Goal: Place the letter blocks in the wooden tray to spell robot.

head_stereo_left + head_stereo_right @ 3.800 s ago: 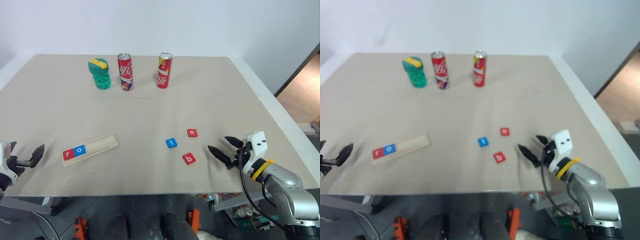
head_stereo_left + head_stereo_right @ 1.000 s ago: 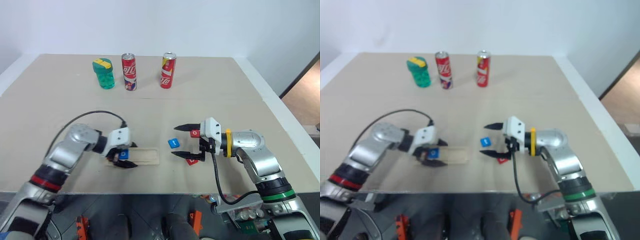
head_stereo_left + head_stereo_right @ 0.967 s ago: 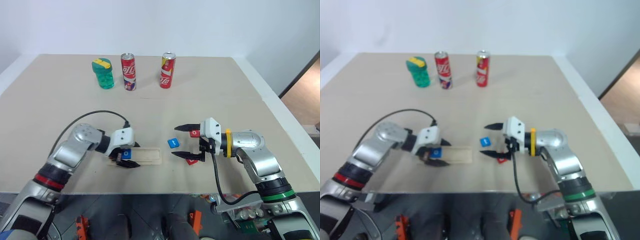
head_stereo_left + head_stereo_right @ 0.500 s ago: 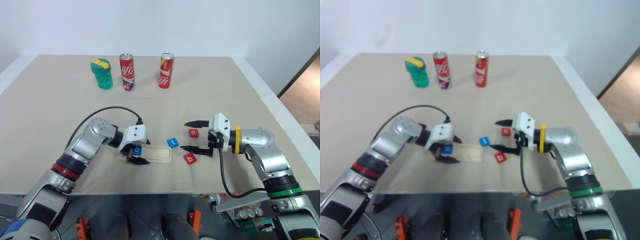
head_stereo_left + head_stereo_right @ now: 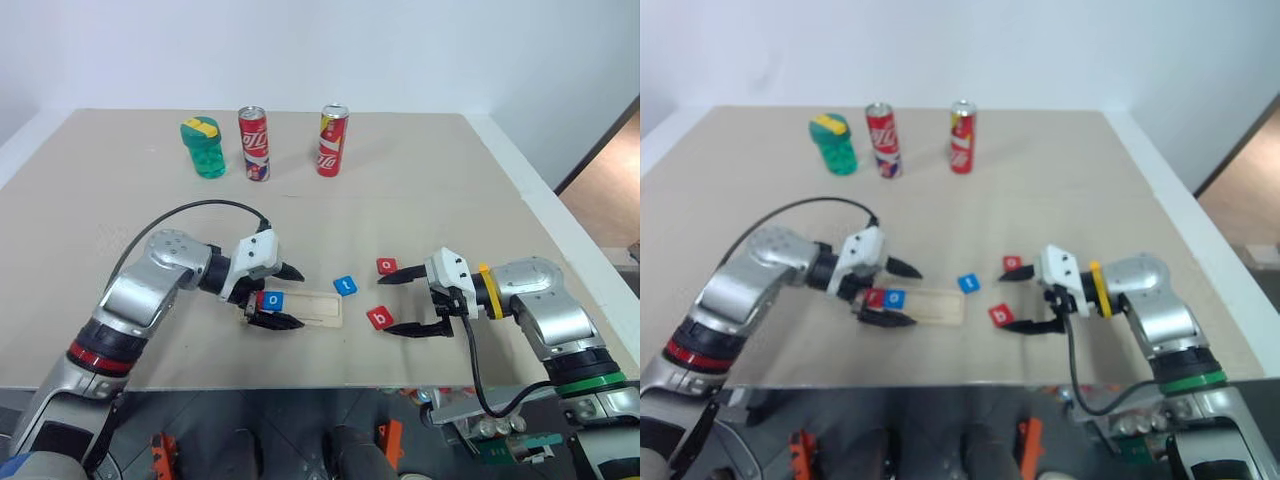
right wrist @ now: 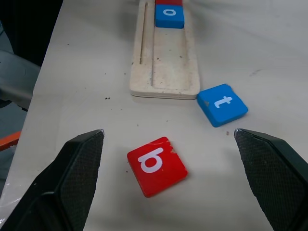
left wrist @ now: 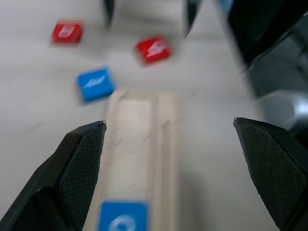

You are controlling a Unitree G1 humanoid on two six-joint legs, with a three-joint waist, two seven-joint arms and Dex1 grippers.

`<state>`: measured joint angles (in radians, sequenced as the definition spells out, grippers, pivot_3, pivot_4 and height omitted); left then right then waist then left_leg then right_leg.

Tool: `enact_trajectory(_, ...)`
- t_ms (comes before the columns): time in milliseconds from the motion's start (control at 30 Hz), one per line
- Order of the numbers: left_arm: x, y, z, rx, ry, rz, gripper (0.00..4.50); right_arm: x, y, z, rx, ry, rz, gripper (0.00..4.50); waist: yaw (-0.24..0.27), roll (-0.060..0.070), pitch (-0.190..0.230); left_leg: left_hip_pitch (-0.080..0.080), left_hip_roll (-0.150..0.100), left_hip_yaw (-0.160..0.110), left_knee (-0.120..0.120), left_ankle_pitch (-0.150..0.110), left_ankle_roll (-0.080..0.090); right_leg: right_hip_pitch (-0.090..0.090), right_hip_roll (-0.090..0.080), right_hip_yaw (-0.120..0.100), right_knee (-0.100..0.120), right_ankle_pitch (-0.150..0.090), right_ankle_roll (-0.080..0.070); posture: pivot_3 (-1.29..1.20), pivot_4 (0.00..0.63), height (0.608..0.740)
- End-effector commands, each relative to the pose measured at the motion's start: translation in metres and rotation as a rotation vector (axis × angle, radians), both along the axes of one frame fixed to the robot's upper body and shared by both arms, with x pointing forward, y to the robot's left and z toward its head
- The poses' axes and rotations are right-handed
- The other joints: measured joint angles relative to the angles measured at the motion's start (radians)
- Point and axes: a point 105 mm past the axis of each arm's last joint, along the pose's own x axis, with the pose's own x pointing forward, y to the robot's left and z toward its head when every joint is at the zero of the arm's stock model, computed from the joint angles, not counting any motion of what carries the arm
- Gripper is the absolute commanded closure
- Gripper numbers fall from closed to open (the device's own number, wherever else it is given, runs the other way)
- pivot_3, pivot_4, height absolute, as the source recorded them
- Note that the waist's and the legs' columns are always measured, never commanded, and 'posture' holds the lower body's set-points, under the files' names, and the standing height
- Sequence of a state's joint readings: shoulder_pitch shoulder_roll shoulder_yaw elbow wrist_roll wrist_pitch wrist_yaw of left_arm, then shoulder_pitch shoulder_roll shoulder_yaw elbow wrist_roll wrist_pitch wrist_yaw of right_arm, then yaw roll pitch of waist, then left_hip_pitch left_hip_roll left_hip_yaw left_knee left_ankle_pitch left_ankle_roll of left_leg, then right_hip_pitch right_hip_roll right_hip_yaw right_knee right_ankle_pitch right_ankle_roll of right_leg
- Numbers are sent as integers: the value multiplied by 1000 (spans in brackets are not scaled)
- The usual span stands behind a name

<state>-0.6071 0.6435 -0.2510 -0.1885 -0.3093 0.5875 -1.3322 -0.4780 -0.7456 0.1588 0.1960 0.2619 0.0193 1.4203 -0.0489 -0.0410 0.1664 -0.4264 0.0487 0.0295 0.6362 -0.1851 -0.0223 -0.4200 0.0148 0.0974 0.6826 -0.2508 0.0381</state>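
Note:
The wooden tray (image 5: 312, 308) lies near the table's front with a red r block (image 5: 875, 297) and a blue o block (image 5: 273, 299) at its left end. My left gripper (image 5: 300, 297) hovers open just above that end, one finger on each side of the tray. To the tray's right lie three loose blocks: a blue t block (image 5: 345, 285), a red o block (image 5: 386, 266) and a red b block (image 6: 156, 166). My right gripper (image 5: 383, 305) is open and low over the table, its fingertips either side of the red b block and pointing toward the tray.
A green cup (image 5: 204, 148) and two red cans (image 5: 254, 143) (image 5: 331, 140) stand in a row at the far side. The table's front edge (image 5: 330, 386) runs close below the tray and blocks. Its white right edge (image 5: 560, 235) is beyond my right arm.
The tray with r and o slid right with my left gripper, which then opened and lifted off it. My right gripper moved right and lower, ending around the red b block.

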Motion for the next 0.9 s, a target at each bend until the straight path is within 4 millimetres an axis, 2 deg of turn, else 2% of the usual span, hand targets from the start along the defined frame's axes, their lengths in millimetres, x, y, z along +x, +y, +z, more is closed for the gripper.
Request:
enact_trajectory(33,-12,1,9,-55,-7,46,80,0,-3,-11,-21,-37,17,0,1,0,0,0,0,0,0,0,0,0,0,0,0,0,0,0,150,740)
enact_trajectory(67,-13,2,8,-65,0,67,13,0,-4,-14,-24,-39,19,261,1,0,0,0,0,0,0,0,0,0,0,-1,0,0,0,0,150,740)
enact_trajectory(200,-18,3,7,-100,12,110,13,2,-2,-20,-20,-47,23,261,1,0,0,2,0,-1,1,0,0,2,0,-1,0,0,0,0,150,740)
enact_trajectory(333,-12,4,8,-196,-67,219,0,3,-1,-27,3,-22,-3,1265,1,0,0,3,0,-1,1,0,0,3,0,-1,0,1,-1,0,150,740)
enact_trajectory(367,-10,7,6,-220,-105,257,0,2,0,-27,21,-16,-17,1661,-1,0,0,4,0,-1,1,0,0,4,0,-1,0,1,-1,0,150,740)
enact_trajectory(400,-6,10,4,-241,-150,300,0,2,2,-26,36,-10,-34,1790,0,0,1,7,0,0,1,0,0,6,-1,0,0,0,-1,0,150,740)
enact_trajectory(633,-10,31,-19,-225,-290,386,0,-3,7,-23,101,48,-171,1790,2,0,1,12,1,-1,0,0,0,12,-1,0,0,-2,-6,0,150,740)
enact_trajectory(867,-18,40,-30,-217,-293,414,0,-18,11,-24,123,84,-298,1790,2,0,1,12,-1,0,0,0,0,12,-3,1,-1,-3,-6,0,150,740)
enact_trajectory(900,-17,41,-31,-217,-293,417,0,-18,10,-24,116,86,-320,1947,2,0,1,12,-1,0,0,0,0,12,-3,1,-1,-3,-6,0,150,740)
